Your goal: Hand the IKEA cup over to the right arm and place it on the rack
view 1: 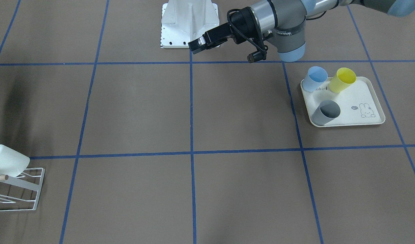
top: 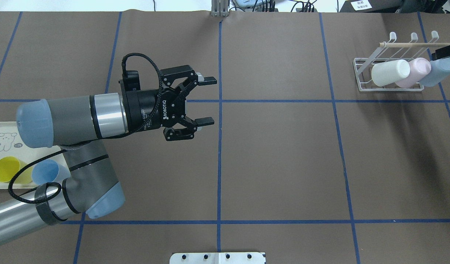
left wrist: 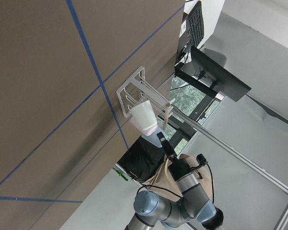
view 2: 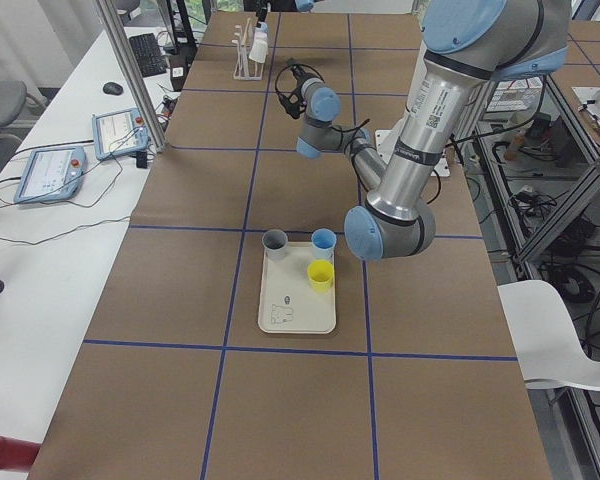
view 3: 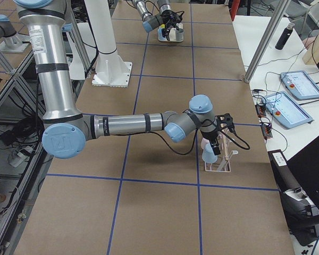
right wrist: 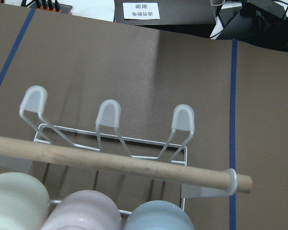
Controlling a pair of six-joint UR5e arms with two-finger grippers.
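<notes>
Brown paper over the table (top: 283, 157), blue tape grid, and I've got the left gripper (top: 209, 99) hanging over the centre line with its two fingers spread wide and nothing between them. The left arm (top: 71, 119) comes in low from the left of my overhead view.

In the far right corner sits the white wire rack (top: 392, 36), with a wooden dowel (top: 408, 44) across its top. Three cups lie tilted on it in a row, touching side by side: a cream cup (top: 389, 72), a pink cup (top: 417, 70) and a pale blue cup (top: 438, 71) at the outer end.

The right gripper (top: 446, 51) shows only as a black sliver at the overhead's edge, just above the pale blue cup, by the dowel's end. Its fingers are apart, but I can't tell whether it touches that cup. My right wrist camera looks down on three prong caps, the dowel and the rounded ends of all three cups. From the right-side camera, the right arm (view 3: 127, 125) stretches along the table to the rack.

Beside the left arm, the cream rabbit-print tray (view 1: 349, 98) carries a sky-blue cup (view 1: 314, 78), a yellow cup (view 1: 342, 80) and a grey cup (view 1: 326, 112), all open end up.
</notes>
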